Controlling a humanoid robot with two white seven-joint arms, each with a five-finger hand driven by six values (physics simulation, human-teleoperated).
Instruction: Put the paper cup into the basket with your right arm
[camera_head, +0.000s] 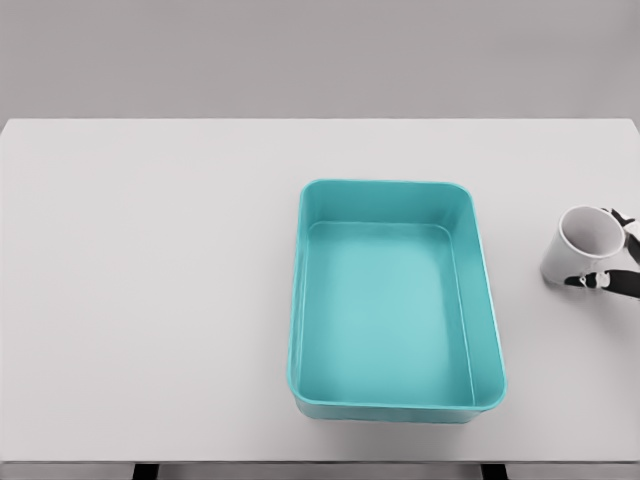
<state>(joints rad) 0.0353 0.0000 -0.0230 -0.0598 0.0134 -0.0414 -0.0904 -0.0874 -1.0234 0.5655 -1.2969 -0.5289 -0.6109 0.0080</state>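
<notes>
From my feed the right hand (612, 272) is mostly cut off at the right edge, dark fingers wrapped round the tilted white cup (583, 246), well right of the teal basket (395, 300).

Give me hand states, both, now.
Left: not in view.
Right hand: at the right edge, fingers wrapped around the cup, tilted, outside the basket.

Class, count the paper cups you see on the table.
1. The paper cup is at the table's right edge, right of the teal basket, held by the right hand. None appears hidden.
</notes>
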